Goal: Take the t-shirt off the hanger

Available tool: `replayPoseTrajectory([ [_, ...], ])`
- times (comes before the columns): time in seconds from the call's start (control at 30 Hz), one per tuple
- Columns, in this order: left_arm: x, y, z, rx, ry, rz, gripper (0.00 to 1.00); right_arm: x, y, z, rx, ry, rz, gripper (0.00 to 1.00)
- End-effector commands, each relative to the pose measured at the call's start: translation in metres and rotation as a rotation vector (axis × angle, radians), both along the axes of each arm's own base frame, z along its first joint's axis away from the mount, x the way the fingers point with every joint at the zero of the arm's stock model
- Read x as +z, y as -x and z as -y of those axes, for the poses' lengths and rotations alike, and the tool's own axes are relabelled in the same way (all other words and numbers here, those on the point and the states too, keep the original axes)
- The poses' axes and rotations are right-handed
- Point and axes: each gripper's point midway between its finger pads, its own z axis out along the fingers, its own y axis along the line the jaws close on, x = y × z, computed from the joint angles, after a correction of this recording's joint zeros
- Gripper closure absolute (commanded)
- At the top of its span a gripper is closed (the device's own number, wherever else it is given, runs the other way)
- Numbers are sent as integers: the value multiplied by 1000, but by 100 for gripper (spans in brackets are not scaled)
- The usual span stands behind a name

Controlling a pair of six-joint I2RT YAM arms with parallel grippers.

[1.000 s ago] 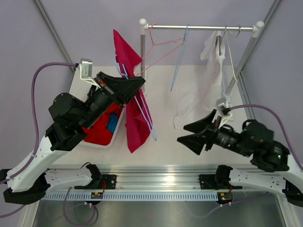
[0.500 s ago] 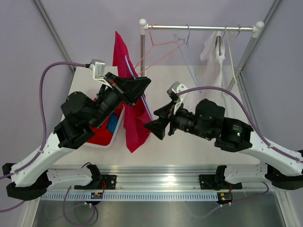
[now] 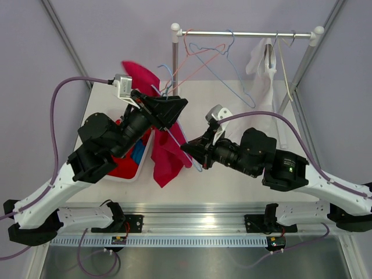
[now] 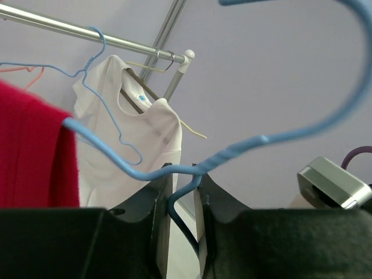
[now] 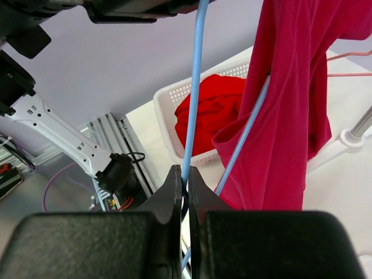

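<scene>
On the near side of the clothes rack (image 3: 244, 34), the red t-shirt (image 3: 165, 160), soft, light and limp, hangs bunched on the blue hanger (image 5: 196, 70), just right of the basket (image 5: 174, 96). Its loose lower hem looks the best hold. The left gripper (image 4: 181, 192) is slightly open around the hanger's twisted neck, the right gripper (image 5: 186, 177) is clamped tight on its thin, springy wire, and open room lies near and right.

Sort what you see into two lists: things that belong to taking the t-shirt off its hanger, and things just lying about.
Belongs to the job: red t-shirt, blue hanger, left gripper, right gripper, only the right one shut on the hanger.

Just lying about: white basket, red cloth in it, white shirt, rail.
</scene>
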Motion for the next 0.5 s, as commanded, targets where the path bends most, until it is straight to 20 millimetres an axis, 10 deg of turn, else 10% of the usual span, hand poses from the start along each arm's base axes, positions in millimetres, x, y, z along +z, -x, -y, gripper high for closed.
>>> replayPoseTrajectory([
  [0.0,34,24,-21,-37,50,91,57,44,-16,34,-151,-192,18,100],
  [0.23,29,47,-43,-82,-18,106,4,67,2,51,-87,-386,-8,100],
  [0.47,3,51,-79,3,-68,103,2,69,-2,58,-121,-434,-5,100],
])
